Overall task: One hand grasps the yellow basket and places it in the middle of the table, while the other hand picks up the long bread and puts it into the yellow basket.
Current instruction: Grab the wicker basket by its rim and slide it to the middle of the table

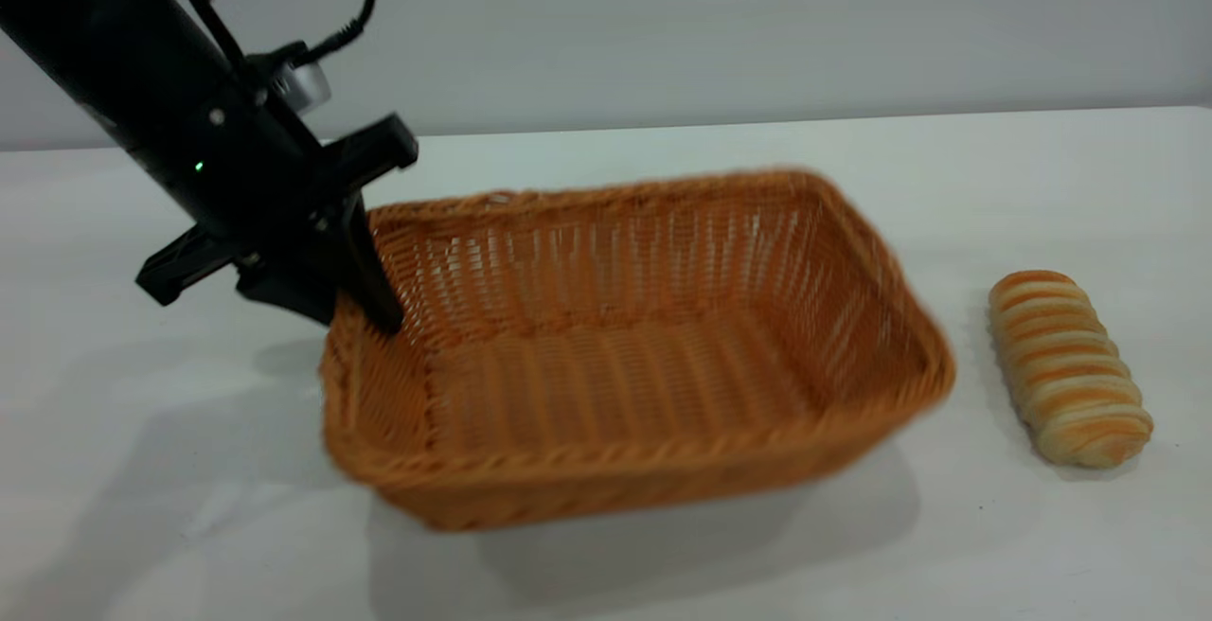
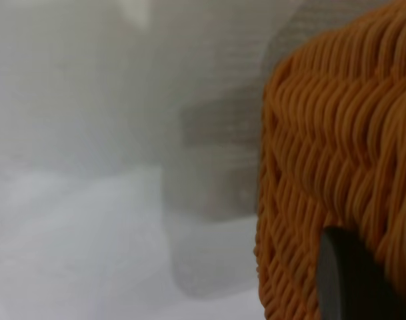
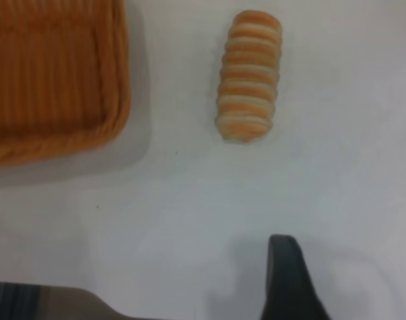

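**Left gripper clamped on the basket's end wall**

Left gripper [image 1: 365,304] grips the yellow basket [image 1: 625,356] by its left end wall, one finger [image 1: 371,271] inside and the other outside the braided rim. That basket sits tilted on the table, its gripped end raised. Just beside its right end, apart from it, the long bread [image 1: 1070,367] lies on the table. Right gripper: one black finger [image 3: 289,280] shows above bare table, away from the bread; I cannot tell its state.
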`<control>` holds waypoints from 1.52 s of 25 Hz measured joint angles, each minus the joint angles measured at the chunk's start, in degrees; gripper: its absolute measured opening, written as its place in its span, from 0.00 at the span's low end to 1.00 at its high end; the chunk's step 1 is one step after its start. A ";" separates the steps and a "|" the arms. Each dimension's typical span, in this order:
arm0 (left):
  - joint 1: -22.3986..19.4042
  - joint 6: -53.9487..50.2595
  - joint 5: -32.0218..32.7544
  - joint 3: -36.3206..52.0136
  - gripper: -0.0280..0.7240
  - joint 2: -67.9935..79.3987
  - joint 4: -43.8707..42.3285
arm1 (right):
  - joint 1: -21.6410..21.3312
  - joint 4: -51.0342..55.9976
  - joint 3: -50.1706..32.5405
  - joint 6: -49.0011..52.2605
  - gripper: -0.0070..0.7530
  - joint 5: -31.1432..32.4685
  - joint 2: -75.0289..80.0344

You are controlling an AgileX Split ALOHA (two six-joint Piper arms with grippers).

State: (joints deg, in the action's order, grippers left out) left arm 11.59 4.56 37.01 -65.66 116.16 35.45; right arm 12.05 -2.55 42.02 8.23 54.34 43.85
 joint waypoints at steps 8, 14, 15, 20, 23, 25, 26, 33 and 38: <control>0.61 0.31 -2.40 0.00 0.20 0.46 -5.57 | 0.00 0.00 0.00 0.00 0.66 0.00 0.00; 0.61 0.53 -3.43 0.00 0.23 0.46 -6.64 | 0.00 -0.19 0.00 0.00 0.66 -0.28 0.00; 0.61 0.84 -3.46 0.00 0.26 0.46 -6.64 | 0.00 -0.32 0.00 0.00 0.66 -0.70 0.00; 0.61 1.88 -3.51 -0.06 0.55 0.46 -6.64 | 0.00 -1.05 0.00 -0.02 0.66 -2.27 0.00; 0.61 1.93 -3.91 -0.06 0.70 -0.14 -6.66 | 0.00 -1.05 0.00 -0.83 0.66 -4.12 0.29; 0.61 1.93 -4.24 -0.06 0.76 -1.34 -7.21 | 0.00 -1.10 0.00 -1.41 0.66 -5.96 1.12; 0.61 1.94 -4.36 -0.06 0.77 -2.15 -7.75 | 0.00 -1.10 0.00 -1.50 0.66 -6.99 1.80; 0.61 1.93 -4.31 -0.06 0.79 -7.69 -17.02 | 0.00 -1.10 0.00 -3.13 0.75 -14.18 9.72; 0.61 1.89 -4.21 -0.06 0.79 -12.78 -22.40 | 0.00 -1.10 0.17 -2.73 0.83 -17.10 19.02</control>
State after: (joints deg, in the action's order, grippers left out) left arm 12.20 6.45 32.80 -65.71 103.38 13.05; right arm 12.05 -3.65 42.19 5.50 37.24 62.87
